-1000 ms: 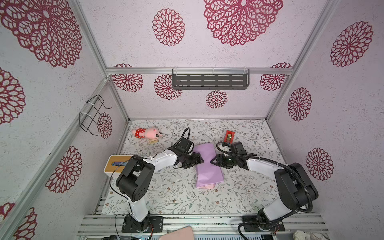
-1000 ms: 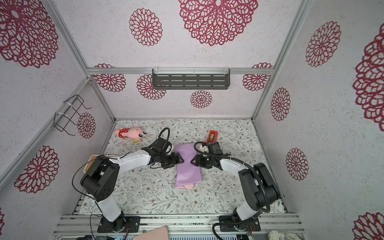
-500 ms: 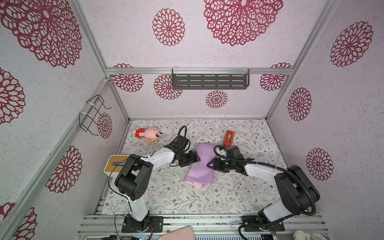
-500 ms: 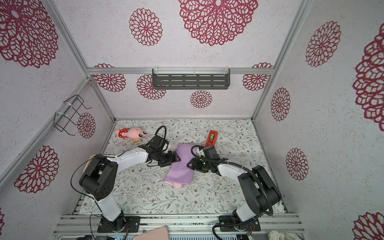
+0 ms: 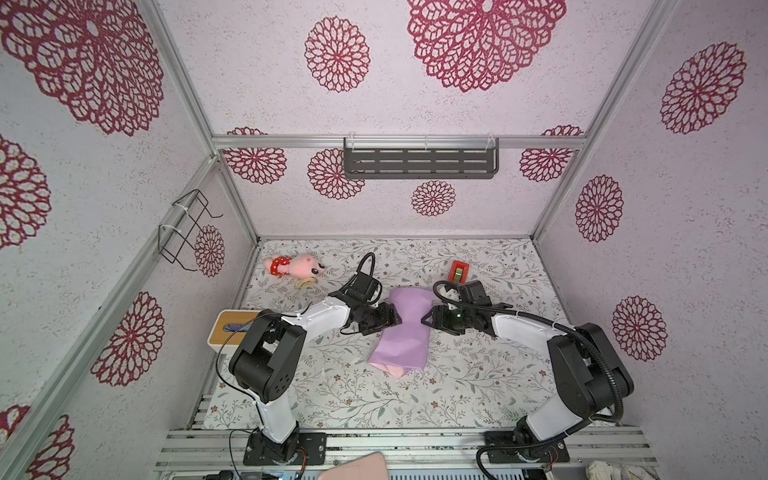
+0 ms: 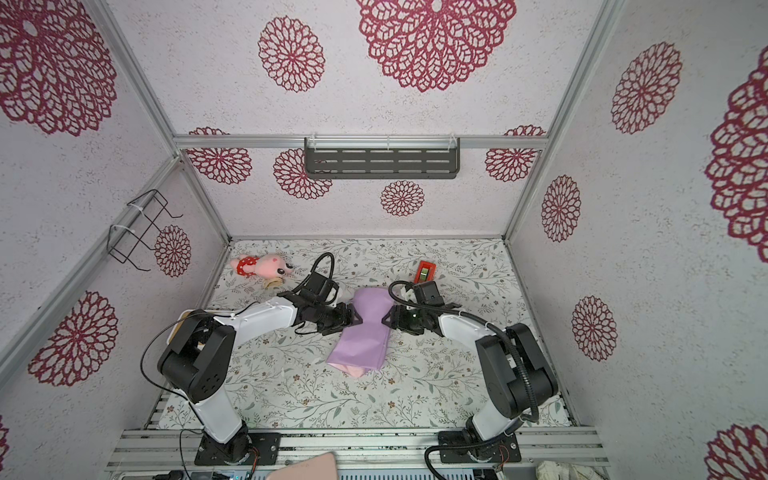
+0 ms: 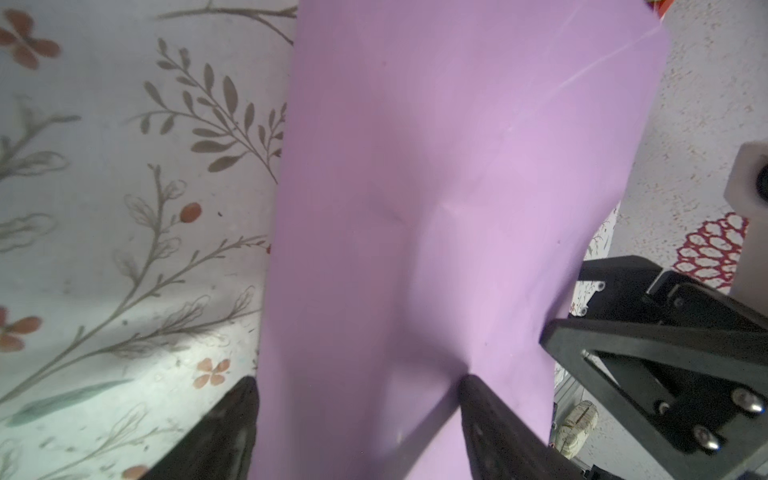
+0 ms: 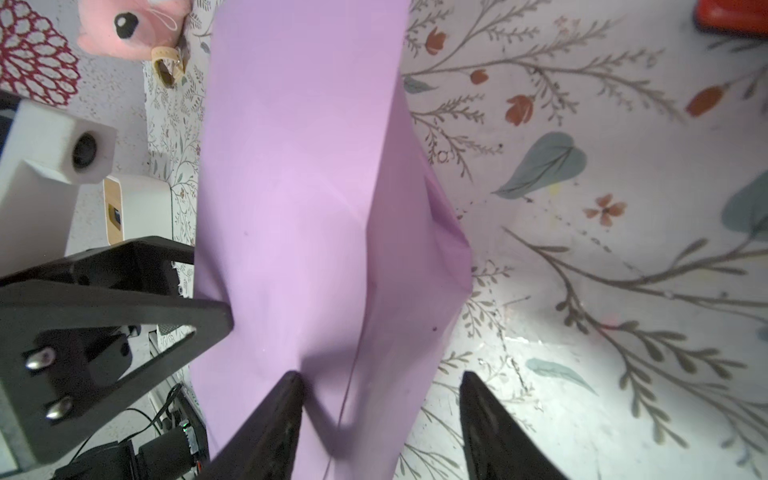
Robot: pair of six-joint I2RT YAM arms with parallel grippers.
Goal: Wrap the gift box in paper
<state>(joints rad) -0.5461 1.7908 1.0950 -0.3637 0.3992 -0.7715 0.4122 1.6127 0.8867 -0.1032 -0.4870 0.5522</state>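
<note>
The left gripper (image 5: 392,322) is at the left side of the paper (image 5: 405,334), jaws apart, one tip poking it. The gift box likely hides inside. The right gripper (image 5: 428,323), at its right side, has jaws apart too. Push softly and evenly, or it tears

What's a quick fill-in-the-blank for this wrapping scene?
1. The paper lies between the left gripper and the right gripper with its ___ face outward.
2. At the paper's near end, a bit of its ___ inner face shows.
3. The red tape dispenser lies nearer the ___ gripper.
4. In both top views, the pink plush toy lies at the far ___ corner of the table.

Missing words: lilac; pink; right; left.
</note>
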